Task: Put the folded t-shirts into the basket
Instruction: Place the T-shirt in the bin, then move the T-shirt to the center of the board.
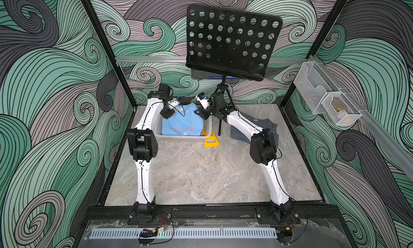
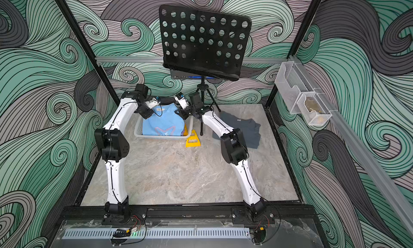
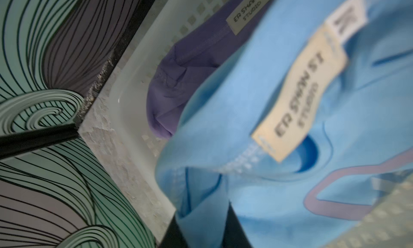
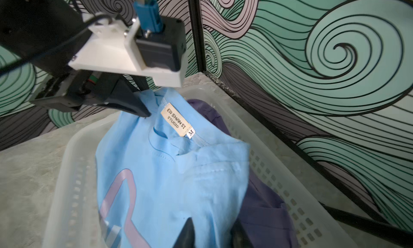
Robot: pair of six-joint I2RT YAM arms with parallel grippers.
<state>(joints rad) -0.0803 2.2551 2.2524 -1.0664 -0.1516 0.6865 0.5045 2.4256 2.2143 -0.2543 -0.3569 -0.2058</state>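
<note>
Presently, left hand (image 3: 204, 230) and right hand (image 4: 212, 233) stand narrowly parted astride the light-blue folded tee (image 1: 181, 121) in the white lattice plastic basket (image 1: 178, 137), grip undeterminable; the slate-grey cloth tee (image 2: 250, 126) lies on the worktop (image 1: 190, 168) rightward, nearer the right hand.

light blue tee (image 1: 182, 121), white basket (image 1: 178, 137), grey tee (image 1: 238, 134)

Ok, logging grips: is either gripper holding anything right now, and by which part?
Cannot tell: left gripper and right gripper each straddle a collar-end corner of the light blue t-shirt; grip unclear.
</note>
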